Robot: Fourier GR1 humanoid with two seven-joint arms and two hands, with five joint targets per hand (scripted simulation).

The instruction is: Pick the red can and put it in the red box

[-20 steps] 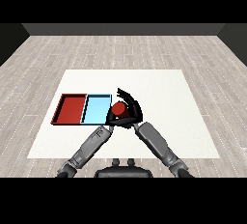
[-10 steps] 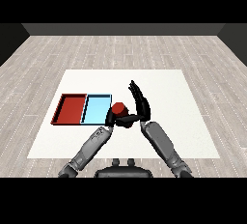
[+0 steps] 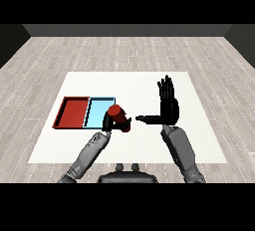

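Note:
The red can [image 3: 118,116] is tilted just right of the light blue tray [image 3: 99,111], near that tray's front right corner. My left hand [image 3: 109,123] is curled round the can's lower part. My right hand [image 3: 168,103] stands apart to the right, fingers straight and pointing away from me, thumb stretched left toward the can without touching it. The red tray [image 3: 74,112] lies left of the blue one with nothing in it.
The two trays sit side by side on the left half of the white table [image 3: 129,83]. Bare table surface stretches behind and to the right of my hands.
My right hand has let go of the can and moved off to the right, its fingers straightening. The can now rests in my left hand, shifted slightly left.

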